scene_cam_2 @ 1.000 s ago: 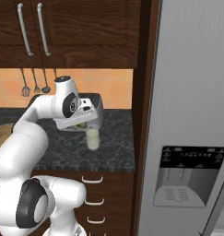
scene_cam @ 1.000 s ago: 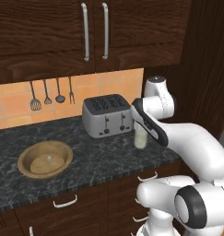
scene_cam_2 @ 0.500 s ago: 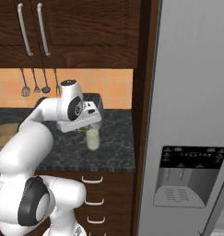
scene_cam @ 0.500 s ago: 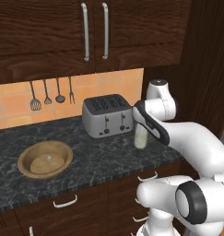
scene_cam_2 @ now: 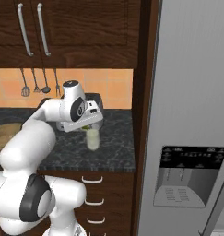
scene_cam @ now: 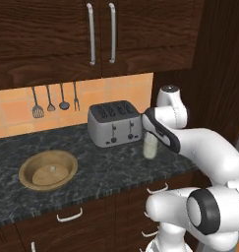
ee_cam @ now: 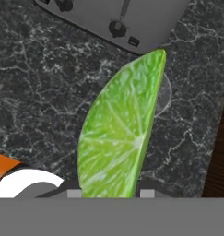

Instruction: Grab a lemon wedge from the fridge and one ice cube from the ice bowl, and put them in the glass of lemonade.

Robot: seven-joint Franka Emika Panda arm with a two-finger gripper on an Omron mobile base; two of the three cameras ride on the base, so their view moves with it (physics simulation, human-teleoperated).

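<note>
Green wedge held over the glass

Yellow-green, the lemon wedge [ee_cam: 120,133] sticks straight out from between the fingers of the gripper [ee_cam: 107,192], which is nearly closed and pinches its lower end. The hand hangs just above the glass of lemonade [scene_cam: 150,146], which stands on the dark stone counter [scene_cam: 106,170] right of the toaster [scene_cam: 114,123]. Far left lies the ice bowl [scene_cam: 48,169]. The fridge [scene_cam_2: 191,115] stands at the right.

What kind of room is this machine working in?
A home kitchen, by the look of it: a silver toaster stands on a dark stone counter, cooking utensils hang on the tiled wall, and a tall grey fridge stands beside dark wooden cabinets.
</note>
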